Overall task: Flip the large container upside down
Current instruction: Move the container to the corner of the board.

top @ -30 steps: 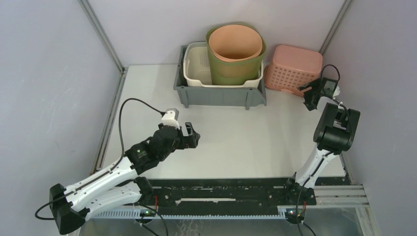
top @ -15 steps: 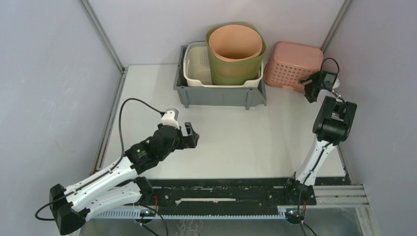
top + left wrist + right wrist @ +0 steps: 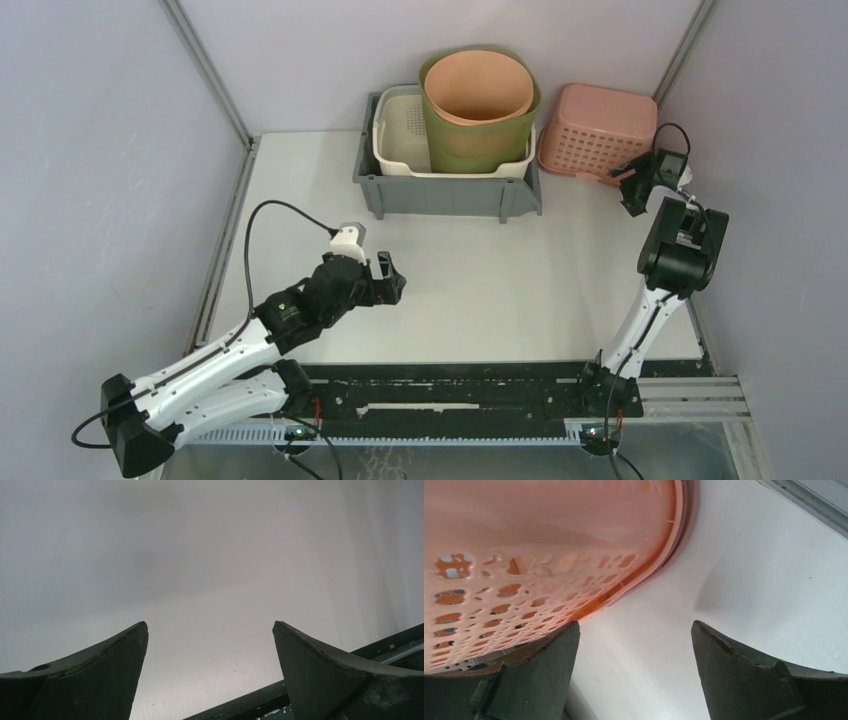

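large container: i judge it is the pink basket (image 3: 597, 135), far right, rim down on the table (image 3: 500, 290) | right gripper (image 3: 631, 192): spread, empty, just beside its near-right rim, the nearer arm | left gripper (image 3: 390, 281): spread, empty, well apart

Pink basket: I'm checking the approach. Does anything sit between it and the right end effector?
Nothing visible does. The right end effector is open right beside the pink basket, with only bare table between them.
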You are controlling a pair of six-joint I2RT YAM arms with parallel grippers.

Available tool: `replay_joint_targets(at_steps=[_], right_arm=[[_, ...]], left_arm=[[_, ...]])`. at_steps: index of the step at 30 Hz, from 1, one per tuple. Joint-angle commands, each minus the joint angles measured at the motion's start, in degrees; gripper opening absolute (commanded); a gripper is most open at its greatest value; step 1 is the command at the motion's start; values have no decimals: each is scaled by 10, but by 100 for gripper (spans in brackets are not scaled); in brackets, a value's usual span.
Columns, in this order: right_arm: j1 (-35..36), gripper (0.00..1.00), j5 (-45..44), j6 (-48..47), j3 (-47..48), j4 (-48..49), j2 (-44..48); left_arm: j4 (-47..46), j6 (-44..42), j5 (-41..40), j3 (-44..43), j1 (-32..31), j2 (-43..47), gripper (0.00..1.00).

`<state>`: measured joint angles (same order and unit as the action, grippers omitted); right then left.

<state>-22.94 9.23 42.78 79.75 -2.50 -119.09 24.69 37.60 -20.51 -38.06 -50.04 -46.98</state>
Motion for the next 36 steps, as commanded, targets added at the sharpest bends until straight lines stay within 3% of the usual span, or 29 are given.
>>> replay_joint_targets(at_steps=[1,9,20,25,29,36], right_arm=[[-13,90,-33,-15,1,-18,45],[-26,91,-132,-33,26,-55,65],[-23,91,-109,-32,146,-28,-32],[-22,91,-92,-46,211,-69,-63],[-22,91,-87,-51,188,-66,-48],[-3,91,-101,-28,12,-4,91]], left_arm=[[-9,-13,9,-15,5,5,100],[-25,-19,19,-25,6,-22,100],[-37,-33,37,-52,6,-78,100],[-39,-31,45,-58,6,-87,100],[-40,-26,42,-51,6,-78,100],[-51,-23,38,-32,6,-59,100]])
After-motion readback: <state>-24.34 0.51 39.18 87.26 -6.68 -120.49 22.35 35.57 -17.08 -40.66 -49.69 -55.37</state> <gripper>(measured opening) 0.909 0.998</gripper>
